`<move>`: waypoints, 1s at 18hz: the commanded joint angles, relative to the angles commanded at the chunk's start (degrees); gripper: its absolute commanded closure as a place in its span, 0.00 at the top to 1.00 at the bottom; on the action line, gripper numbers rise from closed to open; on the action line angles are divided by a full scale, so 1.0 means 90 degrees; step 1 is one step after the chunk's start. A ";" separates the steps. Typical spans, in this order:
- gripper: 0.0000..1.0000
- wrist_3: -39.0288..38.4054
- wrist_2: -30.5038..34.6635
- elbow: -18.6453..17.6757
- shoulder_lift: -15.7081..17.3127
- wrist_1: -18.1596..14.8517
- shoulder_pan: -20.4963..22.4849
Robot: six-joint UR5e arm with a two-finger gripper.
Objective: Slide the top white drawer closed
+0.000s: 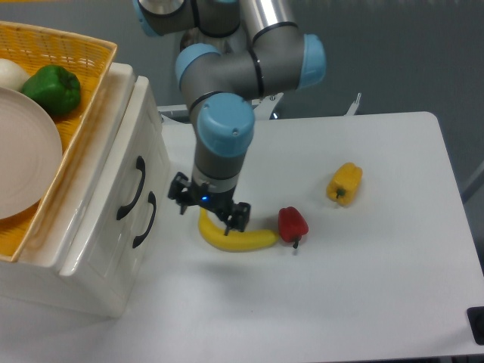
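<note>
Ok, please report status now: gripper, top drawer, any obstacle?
Gripper beside cabinet, above banana, holding nothing; jaw open. Top white drawer looks nearly flush with lower drawer. Nothing between gripper and drawer front.

The robot arm (227, 83) is built from smooth silver-grey metal tubes joined by rounded grey housings, each joint closed with a pale blue plastic cap. The largest cap sits on the wrist section, a glossy blue dome above a grey cylindrical body. Below it a short dark collar carries a small blue indicator light. The black two-finger gripper (208, 206) ends the arm, its angular fingers (238, 217) made of dark, matte, blocky parts.
</note>
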 joint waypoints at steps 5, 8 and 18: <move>1.00 0.0359 0.0157 0.0079 -0.0010 0.0000 0.0302; 1.00 0.1091 0.0166 0.0040 -0.0029 0.0000 0.0586; 1.00 0.3123 0.1075 0.0079 -0.0185 0.0039 0.1444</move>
